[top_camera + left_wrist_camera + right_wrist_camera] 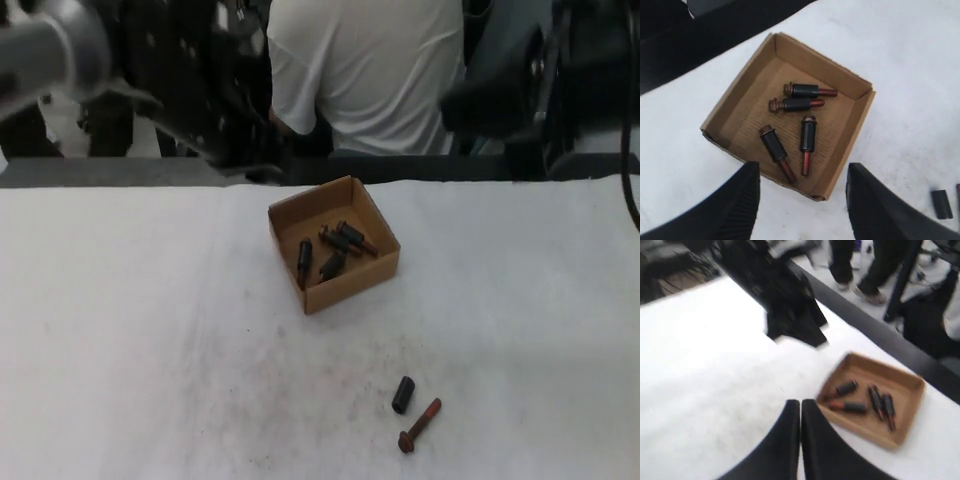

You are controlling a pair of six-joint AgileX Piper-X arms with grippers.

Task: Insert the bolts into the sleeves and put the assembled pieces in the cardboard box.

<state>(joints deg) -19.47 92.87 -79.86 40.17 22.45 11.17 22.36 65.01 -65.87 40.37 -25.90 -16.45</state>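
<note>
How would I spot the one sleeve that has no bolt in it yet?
Find the cardboard box mid-bench on the white cover. Nearer the camera, outside it, two loose pieces lie side by side. The sleeve is the short black tube; the bolt beside it is longer and reddish.

The cardboard box [810, 60] is tan brown, its floor finely ribbed. The bolts [827, 92] inside it are coppery red, their sleeves [805, 90] black. The desk [120, 300] is white with faint grey smudges. Apart from the box, the loose sleeve [403, 394] is black and the loose bolt [420, 425] rust-red.
</note>
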